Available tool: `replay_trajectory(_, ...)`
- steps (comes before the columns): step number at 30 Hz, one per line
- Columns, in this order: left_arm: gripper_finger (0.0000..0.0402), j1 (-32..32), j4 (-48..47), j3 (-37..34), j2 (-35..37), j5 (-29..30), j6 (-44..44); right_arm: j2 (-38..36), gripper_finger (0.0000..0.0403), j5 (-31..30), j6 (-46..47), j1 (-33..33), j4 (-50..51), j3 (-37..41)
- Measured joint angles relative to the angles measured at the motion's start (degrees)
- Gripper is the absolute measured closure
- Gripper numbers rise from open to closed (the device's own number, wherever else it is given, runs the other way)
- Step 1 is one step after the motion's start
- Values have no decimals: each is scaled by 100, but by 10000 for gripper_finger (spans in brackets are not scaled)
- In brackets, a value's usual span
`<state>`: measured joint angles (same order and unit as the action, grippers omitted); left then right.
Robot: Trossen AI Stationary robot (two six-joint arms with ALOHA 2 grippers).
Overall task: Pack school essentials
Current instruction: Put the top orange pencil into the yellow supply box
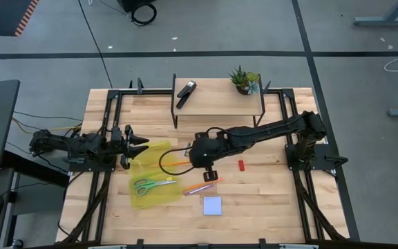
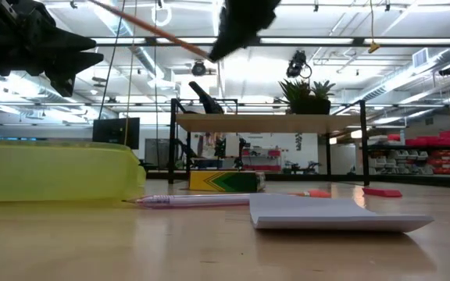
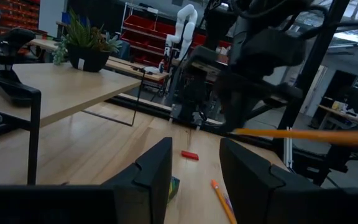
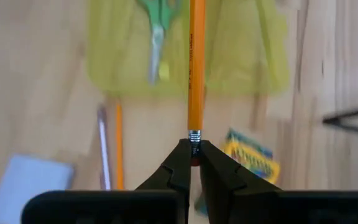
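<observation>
I am pinching one orange pencil (image 4: 196,68) by its eraser end in my right gripper (image 4: 194,163), lifted above mid-table, its length running leftward toward the yellow pouch (image 1: 154,178). One note pad (image 1: 212,205) is lying nearest, then two pencils (image 1: 200,187), one scissors (image 1: 146,186), one crayon box (image 1: 209,176). My left gripper (image 1: 138,146) is hanging with its fingers apart by the pouch.

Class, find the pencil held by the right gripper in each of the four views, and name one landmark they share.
High: pencil left of centre, over the table.
Low: top, slanting.
Left wrist: right side, level.
Right wrist: centre, upright, eraser end between the fingers.
Shared landmark: crayon box.
</observation>
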<state>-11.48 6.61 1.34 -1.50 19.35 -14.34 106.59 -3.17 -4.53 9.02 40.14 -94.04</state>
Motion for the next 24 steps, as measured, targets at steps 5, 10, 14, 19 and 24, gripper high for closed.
replay_trajectory(5,253,1,3,0,1,0,3,280,372,515,-111,18,-836,-3)
replay_trajectory(10,249,1,21,7,-35,0,0,728,372,901,-126,16,-1583,2)
replay_trajectory(14,250,1,-28,6,-74,0,-1,1086,372,1151,-113,16,-2145,-18)
replay_trajectory(19,256,1,-47,2,-74,-2,-1,1687,372,1330,-90,36,-2144,-699)
replay_trajectory(24,257,1,-59,2,-74,-2,-1,2438,372,1494,-261,108,-1523,-1903)
